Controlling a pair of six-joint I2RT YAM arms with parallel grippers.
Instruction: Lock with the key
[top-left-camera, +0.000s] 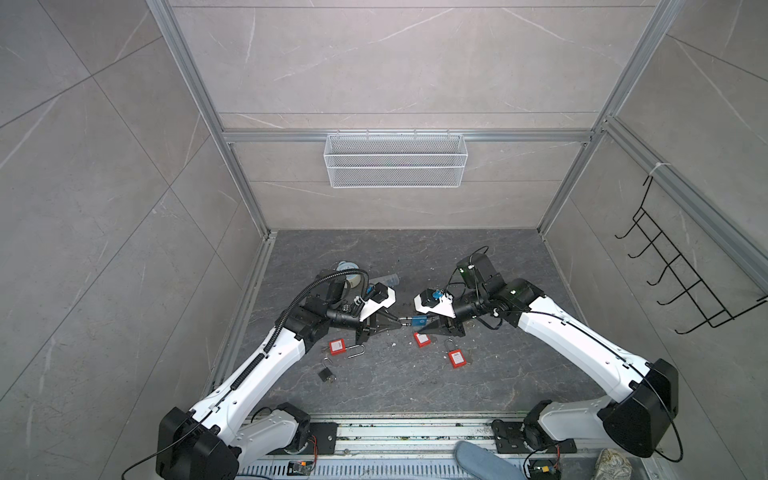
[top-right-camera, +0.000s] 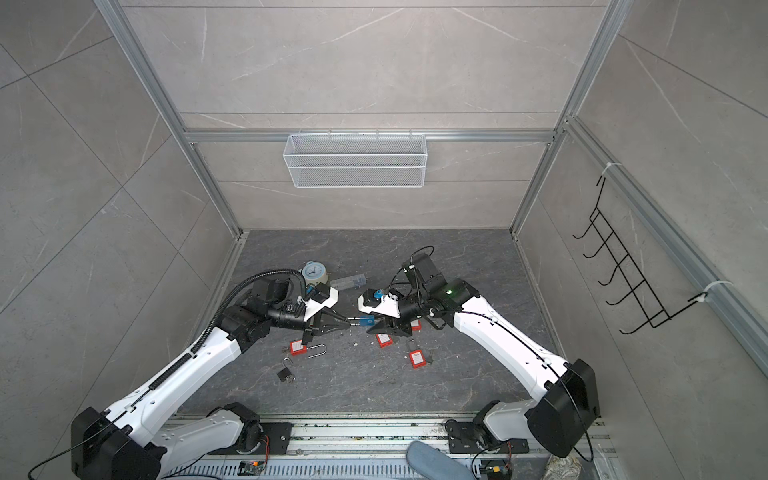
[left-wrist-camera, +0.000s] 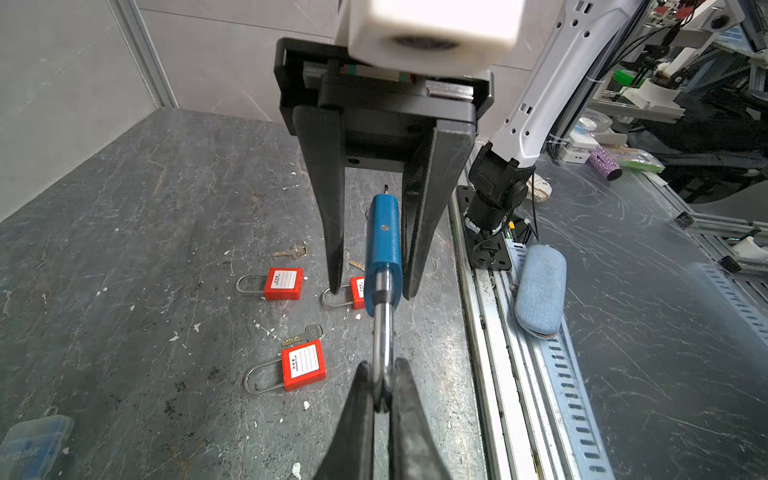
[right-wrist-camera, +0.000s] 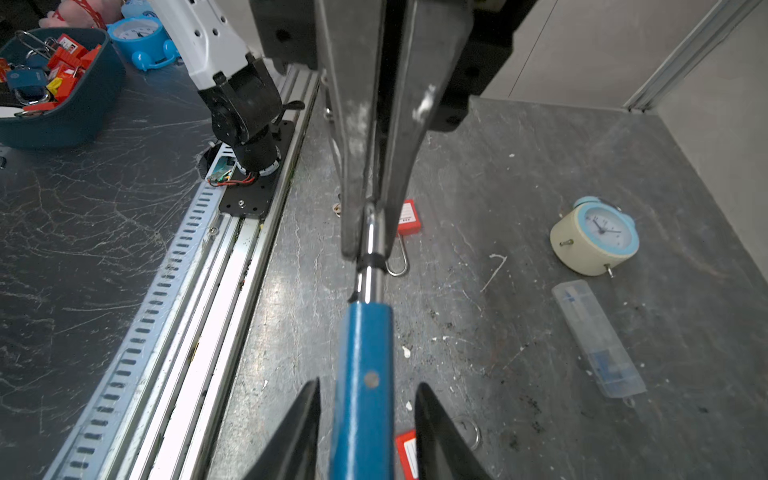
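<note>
A blue padlock (top-left-camera: 419, 321) (top-right-camera: 367, 320) hangs level above the floor between both arms. My left gripper (left-wrist-camera: 382, 365) (top-left-camera: 400, 323) is shut on the bend of its steel shackle (left-wrist-camera: 382, 328) (right-wrist-camera: 371, 245). My right gripper (right-wrist-camera: 368, 384) (left-wrist-camera: 372, 293) is open and straddles the blue body (right-wrist-camera: 363, 374), with a gap on each side in the right wrist view. A thin dark stub (left-wrist-camera: 385, 189) sticks out of the lock's far end; I cannot tell whether it is the key. Several loose keys (left-wrist-camera: 293, 250) (left-wrist-camera: 305, 334) lie on the floor.
Four red padlocks (top-left-camera: 337, 347) (top-left-camera: 421, 339) (top-left-camera: 456, 358) and a small black padlock (top-left-camera: 326, 374) lie on the floor under the grippers. An alarm clock (right-wrist-camera: 594, 237) and a clear plastic case (right-wrist-camera: 598, 338) lie farther back. A wire basket (top-left-camera: 395, 160) hangs on the back wall.
</note>
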